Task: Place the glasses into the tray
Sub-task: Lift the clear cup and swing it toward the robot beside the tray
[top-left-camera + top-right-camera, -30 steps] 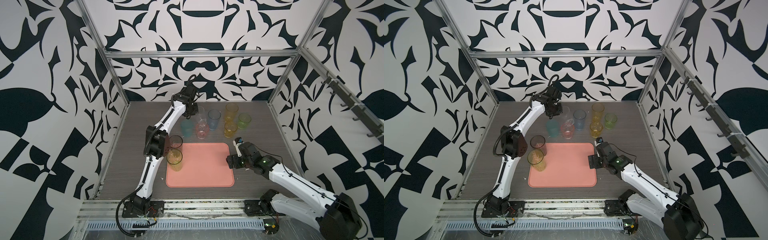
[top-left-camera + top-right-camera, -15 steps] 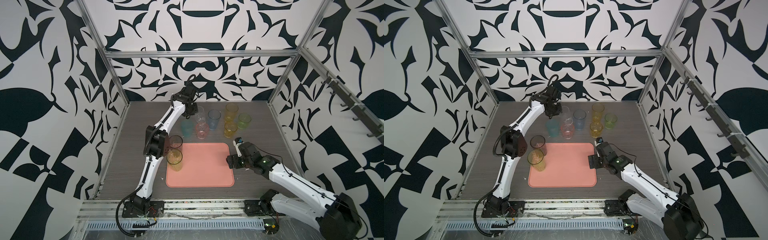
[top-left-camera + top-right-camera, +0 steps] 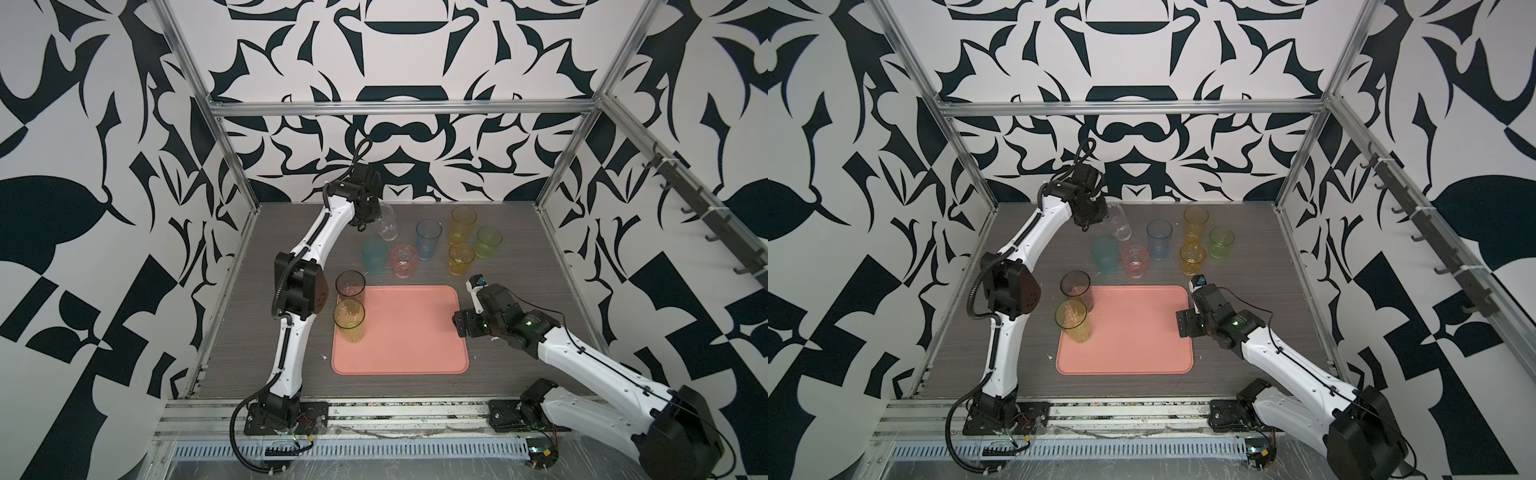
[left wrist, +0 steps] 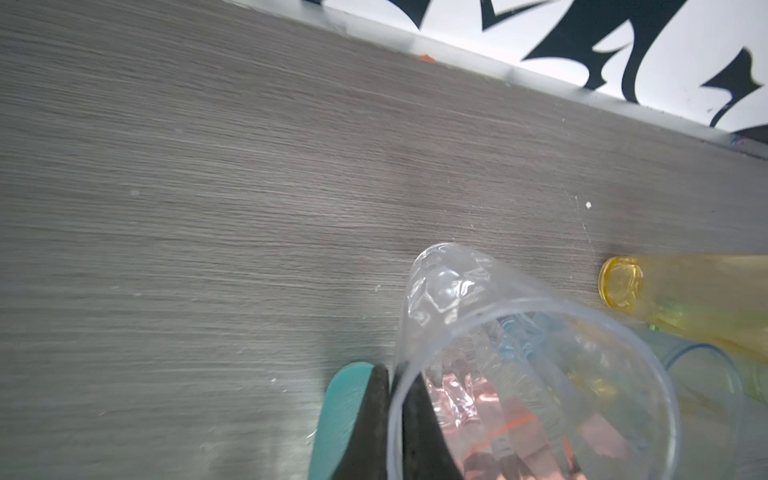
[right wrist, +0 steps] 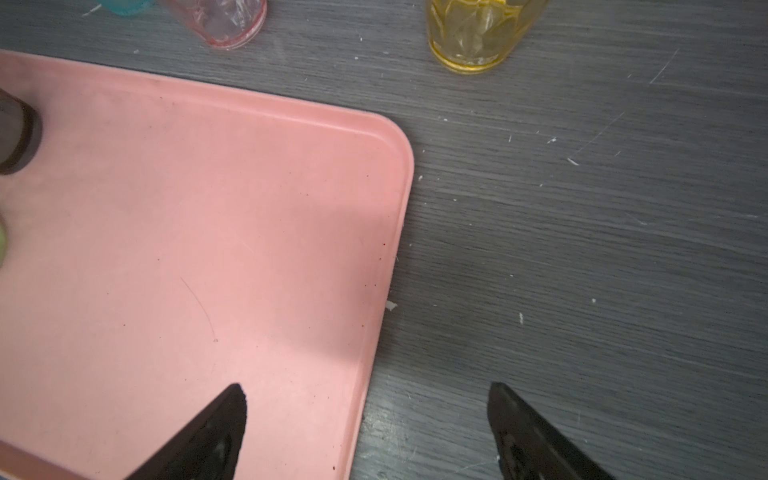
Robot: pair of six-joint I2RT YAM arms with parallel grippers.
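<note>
**Change over the last second.** The left gripper (image 3: 369, 217), at the back of the grey wood-grain counter (image 3: 532, 266), sits slightly further left than before. The clear see-through tumbler (image 3: 386, 226) has shifted with it, away from the short pink tumbler (image 3: 404, 261). It leans with its mouth toward the arm. The right gripper (image 3: 462, 330) has not moved and hangs at the right edge of the flat salmon-pink rectangular tray (image 3: 407, 332).

**Glasses.** Two stand in the tray's left end, as before: the tall smoky-grey tumbler (image 3: 351, 289) and, nearer the front, the tall yellow tumbler (image 3: 350, 322). Six others stand on the counter behind the tray:
- the teal tumbler (image 3: 373, 257)
- the short pink tumbler
- the blue tumbler (image 3: 428, 240)
- the tall amber tumbler (image 3: 462, 224)
- the short amber tumbler (image 3: 461, 259)
- the green tumbler (image 3: 488, 242)

**What the wrist views add.**
- **Left gripper:** both top views show it only as a dark mass at the clear tumbler's mouth. The left wrist view shows its jaws (image 4: 394, 376) closed narrow on the rim, one inside the wall and one outside. Pink and blue tints show through the wall. Whether the tumbler's base is off the counter cannot be told.
- **Right gripper:** both top views hide its tips under the wrist. The right wrist view shows the jaws (image 5: 366, 387) spread wide and holding nothing, with one tip over the tray (image 5: 208, 208) and the other over bare counter.
</note>
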